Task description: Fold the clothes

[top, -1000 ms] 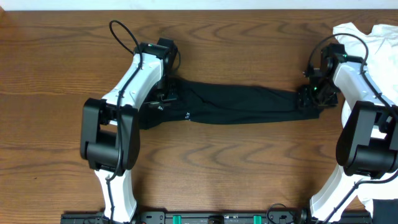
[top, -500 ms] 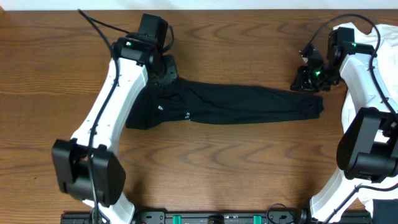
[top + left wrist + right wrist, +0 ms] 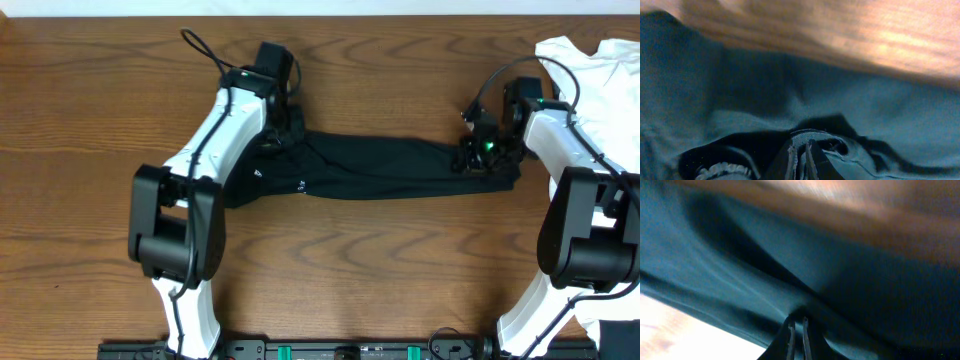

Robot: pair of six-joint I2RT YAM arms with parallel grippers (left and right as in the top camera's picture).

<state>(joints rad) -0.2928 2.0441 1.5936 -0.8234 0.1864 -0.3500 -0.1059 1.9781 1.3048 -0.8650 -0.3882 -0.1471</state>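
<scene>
A long black garment (image 3: 385, 168) lies stretched left to right across the middle of the wooden table. My left gripper (image 3: 287, 133) hovers above its upper left end. In the left wrist view the jaws (image 3: 801, 151) are shut, empty above the dark cloth (image 3: 740, 100). My right gripper (image 3: 472, 158) rests on the garment's right end, just inside its far edge. Seen from the right wrist, its jaws (image 3: 796, 326) are shut with a fold of the dark cloth (image 3: 740, 255) caught between them.
A heap of white clothes (image 3: 600, 70) lies at the back right corner, behind the right arm. Bare wooden table (image 3: 380, 270) stretches in front of the garment. Both arm bases stand at the near edge.
The left arm swung back and its gripper came over the garment's upper left end. The right gripper moved left and down onto the right end and shut on the cloth.
</scene>
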